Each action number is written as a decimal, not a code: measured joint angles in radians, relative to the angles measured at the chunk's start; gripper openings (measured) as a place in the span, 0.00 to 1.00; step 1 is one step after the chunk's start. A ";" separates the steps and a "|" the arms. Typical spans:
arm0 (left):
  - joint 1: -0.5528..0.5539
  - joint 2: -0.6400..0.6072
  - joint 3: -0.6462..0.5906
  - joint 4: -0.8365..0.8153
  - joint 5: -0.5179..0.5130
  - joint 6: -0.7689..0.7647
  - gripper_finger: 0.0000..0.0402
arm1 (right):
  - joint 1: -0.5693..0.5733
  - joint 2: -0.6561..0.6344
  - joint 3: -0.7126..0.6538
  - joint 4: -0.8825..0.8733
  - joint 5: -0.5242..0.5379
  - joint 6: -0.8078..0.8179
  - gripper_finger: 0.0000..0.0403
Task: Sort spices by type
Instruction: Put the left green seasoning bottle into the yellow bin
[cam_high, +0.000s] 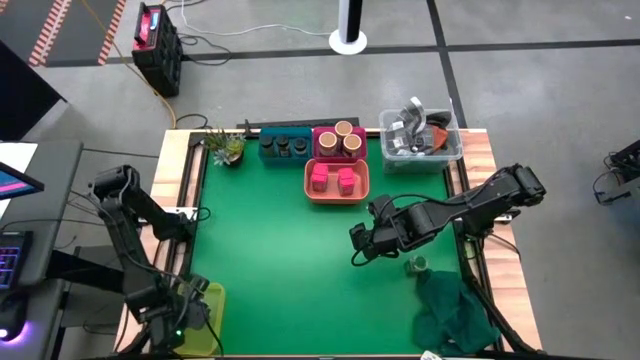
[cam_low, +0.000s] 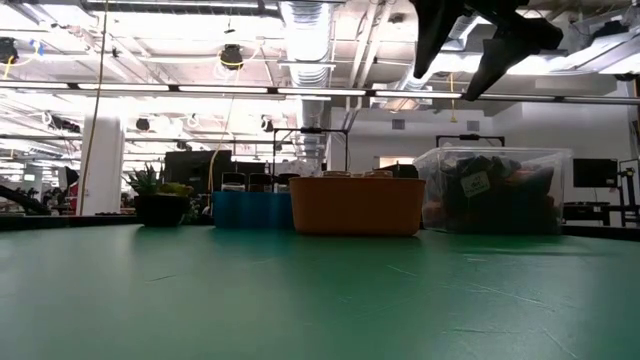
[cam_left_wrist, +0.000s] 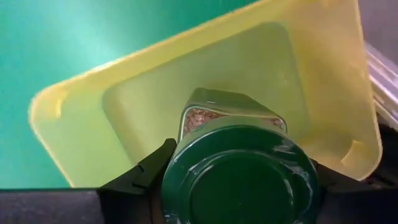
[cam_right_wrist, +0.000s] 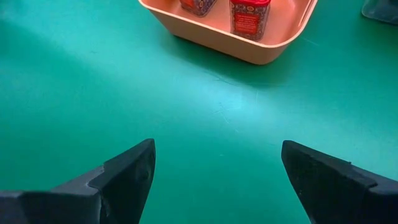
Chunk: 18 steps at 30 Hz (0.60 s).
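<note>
My left gripper (cam_high: 188, 312) is at the table's near left corner, over a yellow tray (cam_left_wrist: 81, 118), and is shut on a green-topped clear jar (cam_left_wrist: 239, 180). My right gripper (cam_high: 360, 245) is open and empty above the green mat, right of centre; the low view shows it high up (cam_low: 490, 45). Ahead of it, pink square boxes (cam_right_wrist: 249, 15) stand in an orange tray (cam_high: 337, 195). Dark round jars (cam_high: 285, 147) stand in a blue tray and tan-topped jars (cam_high: 342, 140) in a magenta tray. Another green-topped jar (cam_high: 417, 265) stands on the mat. My left gripper pinches the jar between its two fingers (cam_left_wrist: 146, 177), one on each side of its green lid (cam_left_wrist: 186, 186). The lid end faces my wrist and the glass body (cam_left_wrist: 230, 115) points toward the tray's floor. I cannot tell whether the jar's base rests on the tray.
A clear tub (cam_high: 420, 150) of grey clutter stands at the far right, and a small plant (cam_high: 228, 148) at the far left. A dark green cloth (cam_high: 455, 315) lies at the near right corner. The mat's middle (cam_high: 280, 250) is bare.
</note>
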 joint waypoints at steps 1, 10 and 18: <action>-0.001 0.000 -0.005 0.007 0.013 0.000 0.50 | 0.000 0.000 0.000 0.000 0.000 0.000 0.92; -0.002 0.000 -0.009 0.038 0.032 -0.010 0.52 | 0.000 0.000 0.000 -0.009 -0.001 -0.004 0.92; 0.001 -0.001 -0.009 0.027 0.046 -0.023 0.69 | 0.000 0.000 0.000 -0.011 -0.001 -0.011 0.92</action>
